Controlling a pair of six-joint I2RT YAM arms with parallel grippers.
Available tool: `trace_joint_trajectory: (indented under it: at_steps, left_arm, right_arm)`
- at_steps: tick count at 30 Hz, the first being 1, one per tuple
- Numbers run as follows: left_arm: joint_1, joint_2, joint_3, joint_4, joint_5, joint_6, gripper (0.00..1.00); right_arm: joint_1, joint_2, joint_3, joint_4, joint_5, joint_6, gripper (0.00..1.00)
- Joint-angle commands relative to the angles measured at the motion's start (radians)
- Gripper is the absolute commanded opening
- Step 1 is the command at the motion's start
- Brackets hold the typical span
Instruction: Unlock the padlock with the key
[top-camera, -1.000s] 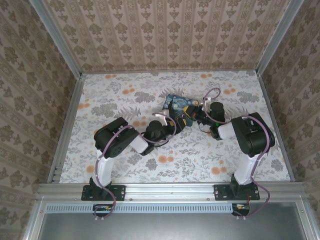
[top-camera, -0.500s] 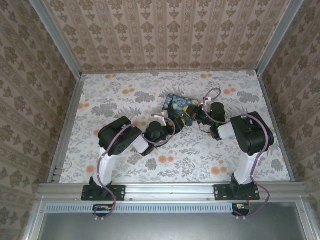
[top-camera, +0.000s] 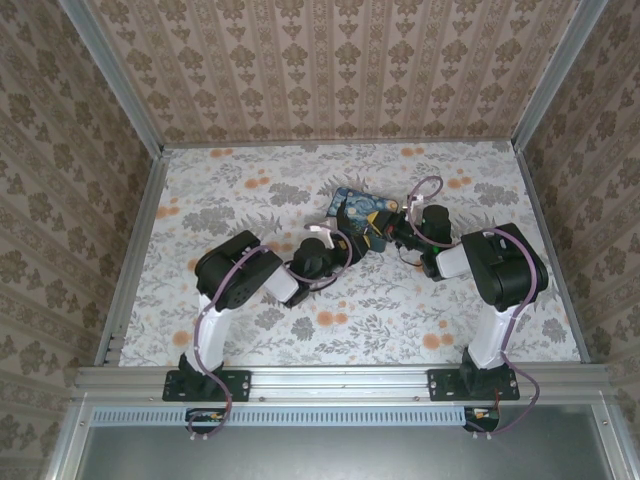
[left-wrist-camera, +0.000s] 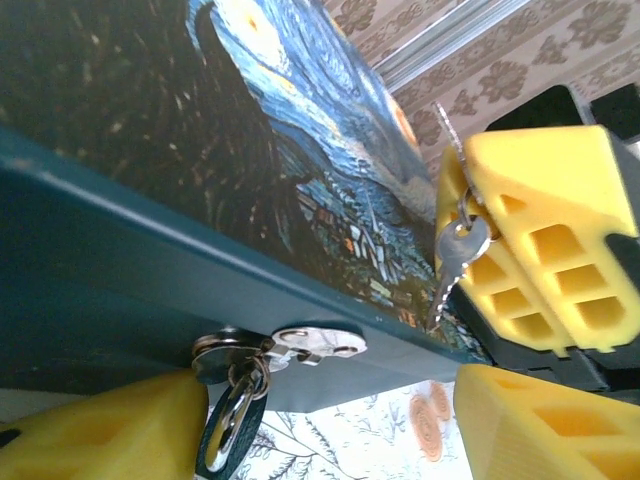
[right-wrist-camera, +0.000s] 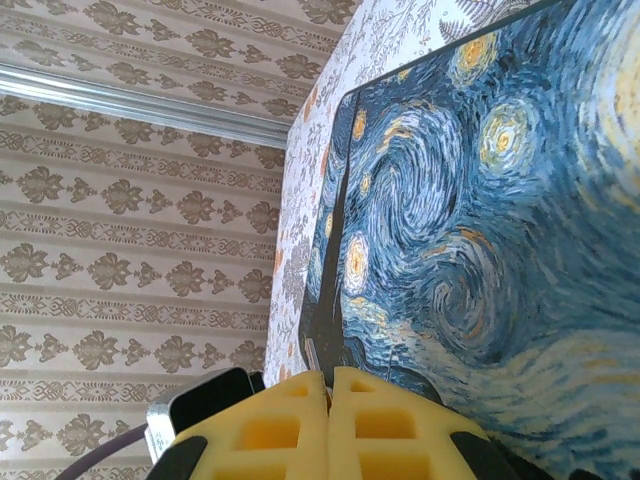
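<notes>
The tiny dark padlock (left-wrist-camera: 228, 425) hangs by its pale shackle from a silver hasp (left-wrist-camera: 316, 343) on the teal front edge of the night-sky box (left-wrist-camera: 250, 150). My left gripper (left-wrist-camera: 330, 425) is open just below that edge, and its left finger (left-wrist-camera: 100, 435) touches or nearly touches the padlock. My right gripper (left-wrist-camera: 470, 200) is shut on the silvery key (left-wrist-camera: 455, 255), whose blade points up and away from the box's edge, well right of the padlock. In the right wrist view the yellow fingers (right-wrist-camera: 300, 425) are pressed together over the box lid (right-wrist-camera: 480, 230). From above, both grippers (top-camera: 340, 240) (top-camera: 382, 235) meet at the box (top-camera: 358, 208).
The box sits mid-table on the floral cloth (top-camera: 250, 190). Patterned walls and metal rails (top-camera: 135, 250) close in the table on three sides. Open cloth lies to the left, right and front of the box.
My left arm has shifted slightly, its elbow swinging a little and the wrist drawing back a touch. The right arm and the box have stayed nearly still.
</notes>
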Motion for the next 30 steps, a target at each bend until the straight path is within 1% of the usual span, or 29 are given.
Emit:
trace_joint_trajectory:
  at_steps: [1,4,8,14,18,21,24,27,30]
  left_arm:
    - [0.001,-0.006,0.011,-0.284,-0.020,0.078,0.66]
    - [-0.002,-0.001,0.023,-0.327,-0.031,0.085,0.64]
    - [-0.009,0.017,0.028,-0.340,-0.047,0.080,0.58]
    - [-0.018,0.036,0.017,-0.304,-0.055,0.073,0.46]
    - [-0.018,0.043,0.008,-0.271,-0.061,0.070,0.41]
    - [-0.018,0.052,0.007,-0.239,-0.056,0.067,0.34]
    - [-0.018,0.057,0.011,-0.223,-0.049,0.064,0.33]
    - [-0.021,0.054,0.019,-0.250,-0.053,0.072,0.32]
    - [-0.021,0.055,0.023,-0.267,-0.059,0.076,0.28]
  right_arm:
    - [-0.014,0.042,-0.044,-0.100,0.009,-0.006,0.00]
    - [-0.015,0.042,-0.046,-0.099,0.009,-0.005,0.00]
    - [-0.016,0.042,-0.047,-0.100,0.008,-0.006,0.00]
    - [-0.020,0.047,-0.046,-0.100,0.006,-0.005,0.00]
    - [-0.021,0.048,-0.046,-0.098,0.006,-0.006,0.00]
    - [-0.021,0.052,-0.046,-0.098,0.006,-0.007,0.00]
    - [-0.021,0.054,-0.047,-0.097,0.005,-0.006,0.00]
    - [-0.022,0.057,-0.046,-0.095,0.004,-0.007,0.00]
    - [-0.023,0.057,-0.047,-0.095,0.005,-0.006,0.00]
